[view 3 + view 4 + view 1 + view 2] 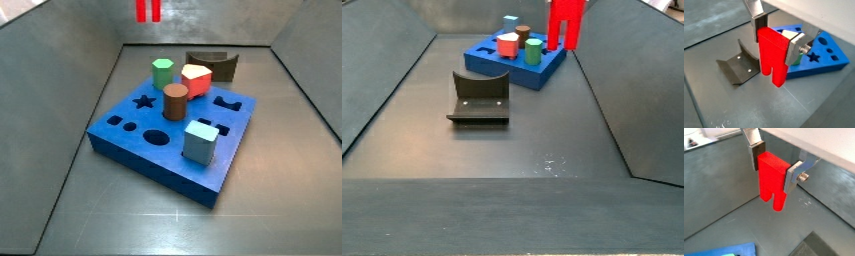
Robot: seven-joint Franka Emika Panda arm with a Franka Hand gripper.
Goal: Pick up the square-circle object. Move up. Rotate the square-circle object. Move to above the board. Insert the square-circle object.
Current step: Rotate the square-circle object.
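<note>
Square-circle object (771, 55) hangs clamped between your fingers (761, 22), the silver plates pressing its upper part from two opposite sides in both wrist views. Your gripper (775, 164) holds it upright, with its stepped lower end pointing down and nothing touching it underneath. In a side view the red piece (565, 22) sits lifted off the floor just beside the board (492, 62), near the board's far corner. In a side view only its lower tip (148, 11) shows at the frame edge, well beyond the board (134, 140).

On the board you can see a brown cylinder (175, 101), a green peg (162, 73), a squat red block with a white top (197, 79) and a pale blue block (201, 141), all standing in it. Open star and circle cut-outs lie near the cylinder. A dark bent-plate fixture (214, 64) rests just behind the board. From the other side, the fixture (480, 96) stands on the floor in front of the board, apart from it.
</note>
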